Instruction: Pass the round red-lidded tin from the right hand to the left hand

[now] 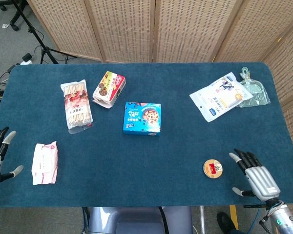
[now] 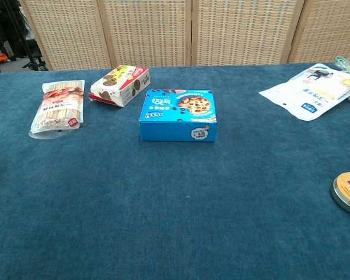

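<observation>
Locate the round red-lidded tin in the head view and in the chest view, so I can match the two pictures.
Head view: the round tin lies on the blue table near the front edge, right of centre, just left of the right hand.
Chest view: the tin is cut off by the right edge, low in the picture.
Shared landmark: the blue cookie box, up and to the left of the tin in both views.

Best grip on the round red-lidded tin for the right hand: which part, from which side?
Grip the round red-lidded tin by its rim, coming down from above with the fingers on opposite edges. It lies flat, lid up, on the blue table, low and disc-shaped, so little side wall offers itself. The open right hand sits just to its right, so approaching from that side is probably shortest.
</observation>
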